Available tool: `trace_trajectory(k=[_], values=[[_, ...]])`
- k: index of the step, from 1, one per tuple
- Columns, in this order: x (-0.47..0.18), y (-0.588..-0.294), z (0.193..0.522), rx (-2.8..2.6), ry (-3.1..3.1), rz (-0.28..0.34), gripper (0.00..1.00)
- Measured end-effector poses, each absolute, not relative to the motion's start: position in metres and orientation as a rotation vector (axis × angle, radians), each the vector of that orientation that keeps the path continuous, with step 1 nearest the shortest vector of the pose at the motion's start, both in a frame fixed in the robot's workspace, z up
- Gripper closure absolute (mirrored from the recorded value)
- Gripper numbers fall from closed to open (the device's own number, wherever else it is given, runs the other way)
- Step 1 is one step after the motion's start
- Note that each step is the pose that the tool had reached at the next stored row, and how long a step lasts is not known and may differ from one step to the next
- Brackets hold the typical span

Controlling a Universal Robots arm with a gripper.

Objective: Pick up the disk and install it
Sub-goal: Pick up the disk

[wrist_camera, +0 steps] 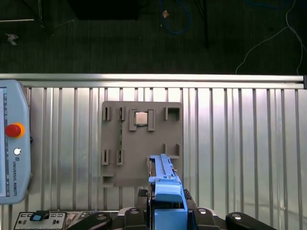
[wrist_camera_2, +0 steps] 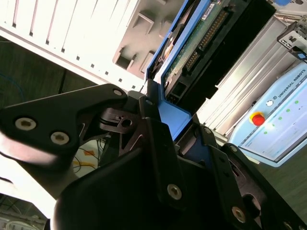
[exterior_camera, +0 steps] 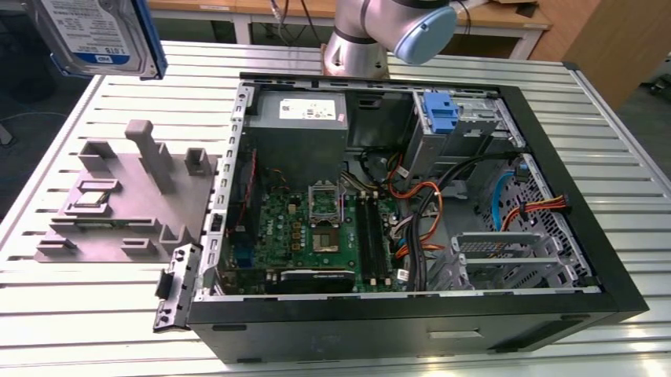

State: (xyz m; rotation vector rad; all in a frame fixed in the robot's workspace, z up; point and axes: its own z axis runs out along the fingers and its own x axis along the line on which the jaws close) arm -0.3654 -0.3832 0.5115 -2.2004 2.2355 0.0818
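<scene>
The disk [exterior_camera: 94, 35], a silver-grey drive with a white-and-blue label in a blue carrier, hangs high in the air at the exterior view's upper left, above the table's far corner. In the second wrist view my gripper [wrist_camera_2: 175, 122] is shut on the blue carrier [wrist_camera_2: 175, 115], with the drive's green circuit board [wrist_camera_2: 196, 40] facing the camera. In the first wrist view the disk [wrist_camera: 164, 177] appears edge-on between the black fingers [wrist_camera: 144, 211], directly over the grey fixture plate [wrist_camera: 124, 143].
An open black computer case [exterior_camera: 618, 298] lies on the slatted metal table [exterior_camera: 84, 330], with a motherboard, cables, a blue caddy [exterior_camera: 441, 114], a grey power supply [exterior_camera: 304, 110] and a metal drive cage [exterior_camera: 504, 251]. A teach pendant [wrist_camera: 12, 148] rests on the table.
</scene>
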Motion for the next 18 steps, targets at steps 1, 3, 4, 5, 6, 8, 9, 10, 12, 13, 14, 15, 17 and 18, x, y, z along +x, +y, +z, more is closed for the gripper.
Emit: trace_trajectory(k=[1, 3, 4, 5, 6, 8, 9, 10, 12, 13, 14, 15, 17, 18], values=[[-0.3654, -0.3832, 0.5115, -2.200, 2.236, 0.082, 0.63], [-0.3654, -0.3832, 0.5115, -2.200, 2.236, 0.082, 0.63], [-0.3653, -0.3832, 0.5115, -2.200, 2.236, 0.082, 0.63], [-0.3653, -0.3832, 0.5115, -2.200, 2.235, 0.082, 0.63], [-0.3652, -0.3832, 0.5115, -2.200, 2.236, 0.082, 0.63], [-0.3652, -0.3832, 0.5115, -2.200, 2.236, 0.082, 0.63], [-0.3652, -0.3832, 0.5115, -2.200, 2.235, 0.082, 0.63], [-0.3652, -0.3832, 0.5115, -2.200, 2.236, 0.082, 0.63], [-0.3652, -0.3832, 0.5115, -2.200, 2.235, 0.082, 0.63], [-0.3652, -0.3832, 0.5115, -2.200, 2.235, 0.082, 0.63], [-0.3652, -0.3832, 0.5115, -2.200, 2.236, 0.082, 0.63], [-0.3651, -0.3832, 0.5115, -2.200, 2.236, 0.082, 0.63], [-0.3639, -0.3833, 0.5115, -2.201, 2.235, 0.082, 0.63], [-0.3627, -0.3833, 0.5115, -2.201, 2.235, 0.082, 0.63]])
